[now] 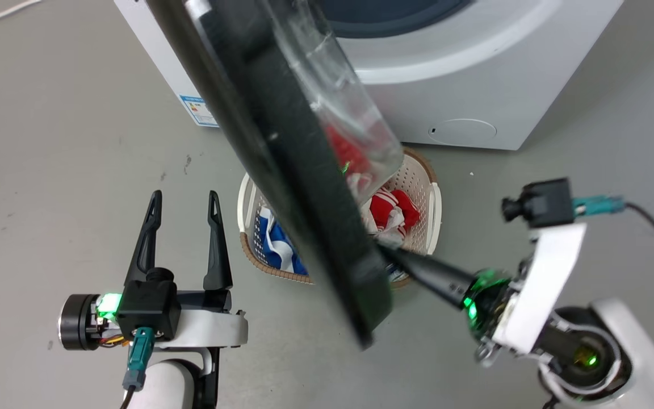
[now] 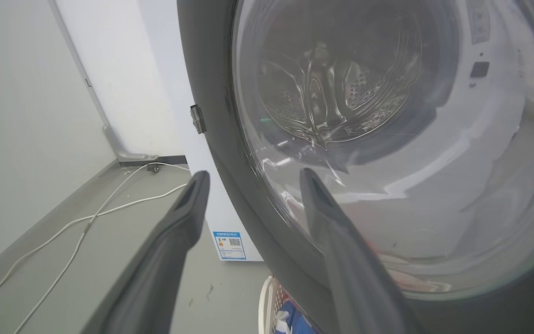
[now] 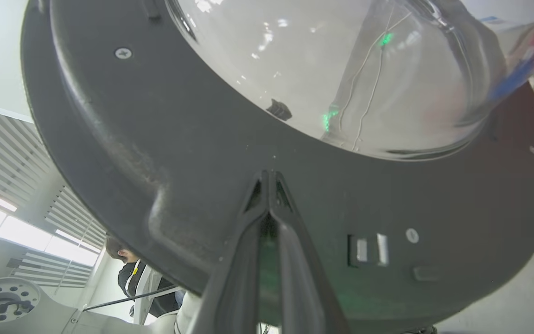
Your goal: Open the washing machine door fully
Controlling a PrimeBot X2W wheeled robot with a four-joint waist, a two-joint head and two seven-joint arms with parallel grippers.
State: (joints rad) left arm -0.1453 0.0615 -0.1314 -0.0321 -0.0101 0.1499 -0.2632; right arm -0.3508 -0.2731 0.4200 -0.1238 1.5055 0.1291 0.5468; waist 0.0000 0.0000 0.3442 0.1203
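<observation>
Right jaws meet at the washing machine door (image 3: 165, 153) above grey floor (image 1: 49, 147).

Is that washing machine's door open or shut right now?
Open. The washing machine door stands swung out, edge-on in the head view, and the drum opening shows uncovered behind it. Whether fully, cannot tell.

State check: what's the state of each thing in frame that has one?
door: open, swung well out from the machine; can't tell whether it is fully open.
left gripper: open, holding nothing, beside the door.
right gripper: shut, tips at the door's inner face.
basket: on the floor under the door, holding clothes.
</observation>
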